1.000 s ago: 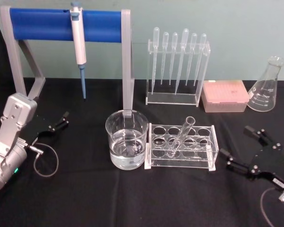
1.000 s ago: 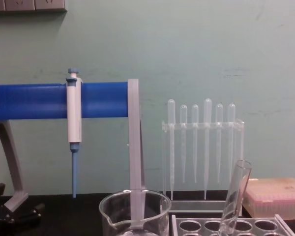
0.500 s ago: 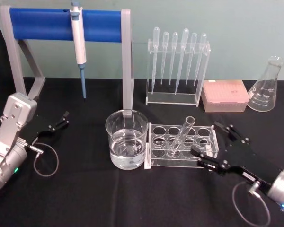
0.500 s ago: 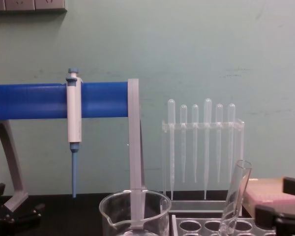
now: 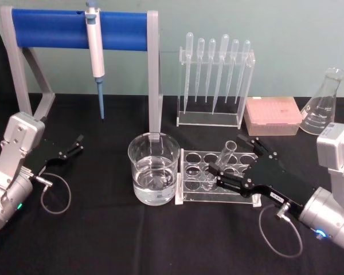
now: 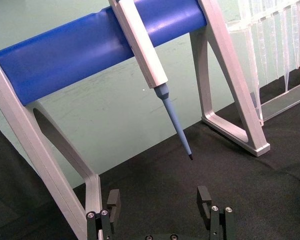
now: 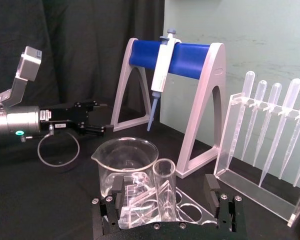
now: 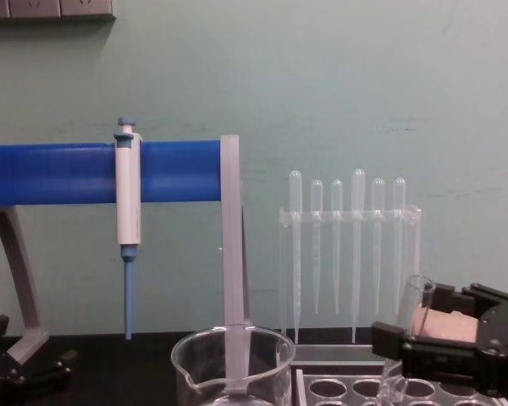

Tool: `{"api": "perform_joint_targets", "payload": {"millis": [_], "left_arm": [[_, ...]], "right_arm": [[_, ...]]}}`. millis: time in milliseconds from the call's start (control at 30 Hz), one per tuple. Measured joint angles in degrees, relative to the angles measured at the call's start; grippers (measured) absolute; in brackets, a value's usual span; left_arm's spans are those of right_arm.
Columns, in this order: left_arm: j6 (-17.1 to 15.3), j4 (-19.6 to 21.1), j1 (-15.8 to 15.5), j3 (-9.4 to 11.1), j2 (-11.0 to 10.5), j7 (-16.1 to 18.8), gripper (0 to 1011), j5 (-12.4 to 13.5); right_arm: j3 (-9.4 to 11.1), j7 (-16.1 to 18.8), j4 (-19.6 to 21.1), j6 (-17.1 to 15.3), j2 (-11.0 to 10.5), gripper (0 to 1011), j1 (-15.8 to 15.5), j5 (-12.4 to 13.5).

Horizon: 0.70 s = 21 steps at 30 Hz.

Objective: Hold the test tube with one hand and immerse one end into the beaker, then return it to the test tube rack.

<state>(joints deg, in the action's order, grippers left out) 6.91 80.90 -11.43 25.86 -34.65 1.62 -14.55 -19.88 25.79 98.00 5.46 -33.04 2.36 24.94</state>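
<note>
Right gripper (image 5: 233,156) is sitting centre-right in the head view, jaws gaping wide either side of the test tube (image 5: 227,152), not gripping it. Tube is leaning in the rack (image 5: 187,156), just right of the beaker (image 5: 153,169). Left gripper (image 5: 69,150) is idling far left, jaws apart, empty.
</note>
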Motion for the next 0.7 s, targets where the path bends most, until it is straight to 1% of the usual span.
{"api": "perform_joint_targets", "payload": {"millis": [167, 267, 333, 700], "left_arm": [[0.0, 0.0, 0.0, 0.0, 0.0, 0.0, 1000, 0.0], [0.0, 0.0, 0.0, 0.0, 0.0, 0.0, 1000, 0.0], [0.0, 0.0, 0.0, 0.0, 0.0, 0.0, 1000, 0.0], [0.0, 0.0, 0.0, 0.0, 0.0, 0.0, 1000, 0.0]], "right_arm": [[0.0, 0.3, -0.9, -1.1, 1.5, 1003, 0.7, 0.0], [0.0, 0.2, -1.7, -1.3, 2.6, 1003, 1.0, -0.6], [0.0, 0.1, -1.9, -1.4, 2.9, 1003, 1.1, -0.9], [0.0, 0.1, -1.8, -1.4, 2.7, 995, 1.1, -0.8]]}}
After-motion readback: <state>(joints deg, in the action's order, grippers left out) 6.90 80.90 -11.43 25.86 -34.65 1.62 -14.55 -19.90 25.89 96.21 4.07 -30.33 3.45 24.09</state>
